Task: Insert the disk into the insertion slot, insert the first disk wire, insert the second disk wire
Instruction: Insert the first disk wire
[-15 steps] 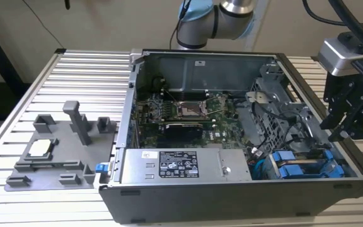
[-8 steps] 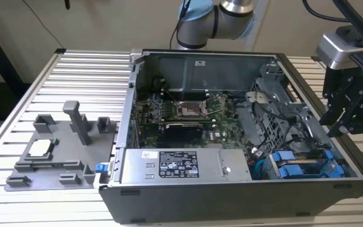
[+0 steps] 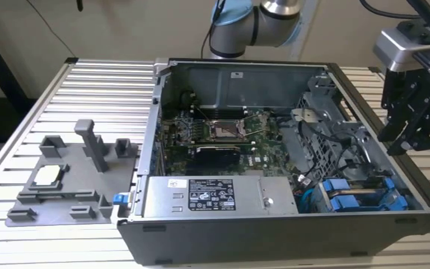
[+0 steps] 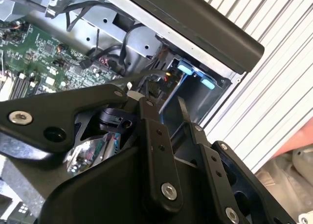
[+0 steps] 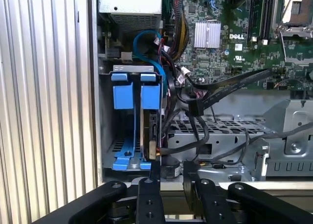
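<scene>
While the disk [image 5: 148,126] sits inside the insertion slot [image 5: 115,146], cables [image 5: 195,131] alongside

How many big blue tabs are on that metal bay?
2: one blue tab beside the case wall, the other blue tab next to the cables. More may be hidden.

Soft, even room light; the ribbed table [image 3: 103,95] gleams pale, nearly washed out, while the computer case [image 3: 275,238] interior lies in shadow.
</scene>
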Controlling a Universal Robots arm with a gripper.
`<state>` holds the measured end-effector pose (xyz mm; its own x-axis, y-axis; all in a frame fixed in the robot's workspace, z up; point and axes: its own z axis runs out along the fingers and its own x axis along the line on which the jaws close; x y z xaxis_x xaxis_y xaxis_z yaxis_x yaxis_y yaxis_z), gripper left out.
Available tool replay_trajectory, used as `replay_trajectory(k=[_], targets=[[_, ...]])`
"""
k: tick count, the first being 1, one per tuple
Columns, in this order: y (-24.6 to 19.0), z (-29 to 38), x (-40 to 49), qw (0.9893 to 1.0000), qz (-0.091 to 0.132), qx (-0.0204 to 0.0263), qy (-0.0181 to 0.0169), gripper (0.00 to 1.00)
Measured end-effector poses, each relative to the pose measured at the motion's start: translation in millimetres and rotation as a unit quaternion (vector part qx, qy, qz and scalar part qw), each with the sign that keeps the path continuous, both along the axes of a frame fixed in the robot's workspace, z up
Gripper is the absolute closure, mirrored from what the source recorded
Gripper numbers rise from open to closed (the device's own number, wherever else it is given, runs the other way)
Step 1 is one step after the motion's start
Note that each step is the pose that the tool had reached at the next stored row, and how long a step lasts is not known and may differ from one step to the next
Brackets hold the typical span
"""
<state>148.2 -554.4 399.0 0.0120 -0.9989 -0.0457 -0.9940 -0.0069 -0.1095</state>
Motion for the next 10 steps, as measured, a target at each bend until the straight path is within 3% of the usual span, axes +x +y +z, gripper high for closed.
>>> replay_trajectory(k=[4,10], targets=[[5.8,0.9,-2.3,1.0000,0.000,-0.0004,0.0000,0.67],[11.8,0.9,-13.7,1.0000,-0.001,-0.0004,-0.0023,0.67]])
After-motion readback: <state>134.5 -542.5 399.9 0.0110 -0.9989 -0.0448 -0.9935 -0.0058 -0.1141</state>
